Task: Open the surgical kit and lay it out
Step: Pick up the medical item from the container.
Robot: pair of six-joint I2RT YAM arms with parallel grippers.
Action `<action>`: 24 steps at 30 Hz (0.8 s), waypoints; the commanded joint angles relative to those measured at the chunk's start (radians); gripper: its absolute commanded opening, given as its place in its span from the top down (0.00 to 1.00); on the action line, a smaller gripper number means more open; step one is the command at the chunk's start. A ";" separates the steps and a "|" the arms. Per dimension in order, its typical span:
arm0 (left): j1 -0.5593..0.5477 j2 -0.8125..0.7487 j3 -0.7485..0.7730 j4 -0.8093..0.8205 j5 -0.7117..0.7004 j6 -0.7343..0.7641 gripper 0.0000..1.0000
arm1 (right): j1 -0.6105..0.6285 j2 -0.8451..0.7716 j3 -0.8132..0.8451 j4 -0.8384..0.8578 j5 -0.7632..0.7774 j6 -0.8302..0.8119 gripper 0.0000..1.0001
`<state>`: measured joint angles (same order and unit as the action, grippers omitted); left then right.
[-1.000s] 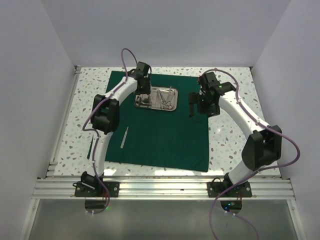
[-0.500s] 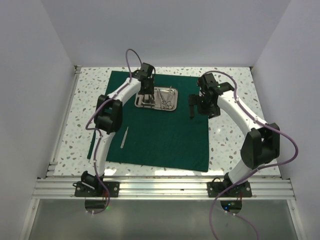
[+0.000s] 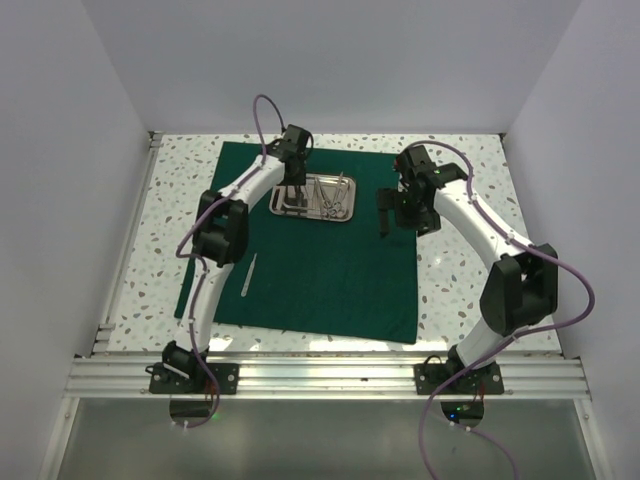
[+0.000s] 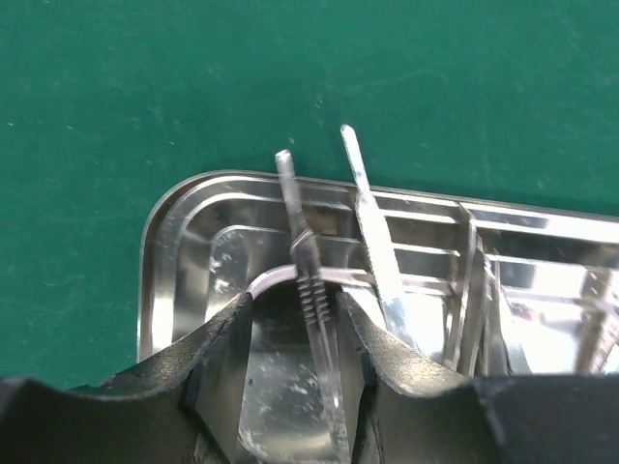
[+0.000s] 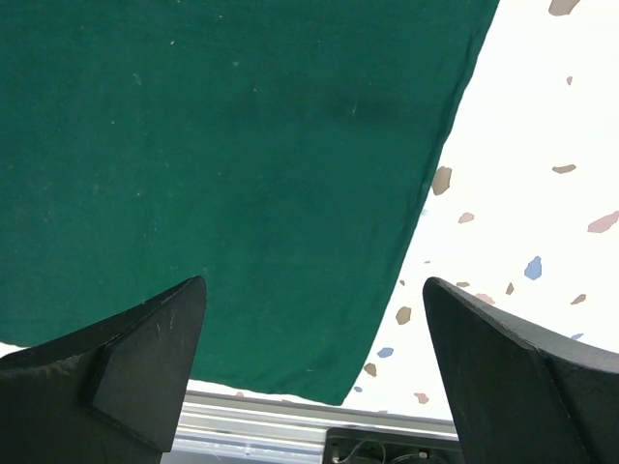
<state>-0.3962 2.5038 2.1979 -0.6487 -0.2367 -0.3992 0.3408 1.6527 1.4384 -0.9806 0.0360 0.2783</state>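
Observation:
The dark green cloth (image 3: 320, 260) lies spread flat on the table. The steel tray (image 3: 340, 214) sits on its far part and holds several thin silver instruments. My left gripper (image 3: 292, 198) reaches down into the tray's left end. In the left wrist view its jaws (image 4: 300, 324) stand open on either side of a ridged silver instrument (image 4: 311, 280) without touching it. A second flat instrument (image 4: 375, 246) lies just right of it, and the tray rim (image 4: 155, 251) curves on the left. One silver instrument (image 3: 249, 273) lies on the cloth at the near left. My right gripper (image 3: 383, 215) hangs open and empty over the cloth's right part (image 5: 193, 145).
Ring-handled instruments (image 3: 335, 195) fill the tray's right half. The speckled white tabletop (image 3: 460, 250) shows around the cloth. An aluminium rail (image 3: 320, 375) runs along the near edge and shows in the right wrist view (image 5: 251, 425). White walls close in the left, right and back.
My left gripper has shifted a little to the right and farther into the tray's left end. The right arm has barely moved. The instrument on the cloth has stayed put.

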 commanded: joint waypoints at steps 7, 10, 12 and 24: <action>-0.003 0.119 0.100 -0.031 -0.084 0.056 0.59 | -0.005 0.033 0.051 -0.001 0.007 -0.028 0.02; -0.003 0.136 0.102 -0.029 -0.073 0.060 0.64 | -0.006 0.042 0.059 -0.001 0.008 -0.031 0.02; -0.003 0.142 0.097 -0.029 -0.059 0.059 0.66 | -0.008 0.048 0.063 -0.001 0.005 -0.031 0.02; 0.005 0.028 0.099 -0.011 -0.024 0.071 1.00 | -0.011 0.064 0.079 0.003 -0.011 -0.016 0.02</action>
<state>-0.4015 2.5797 2.2990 -0.6174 -0.2863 -0.3515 0.3344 1.7157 1.4738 -0.9791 0.0353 0.2710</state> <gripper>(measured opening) 0.046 0.985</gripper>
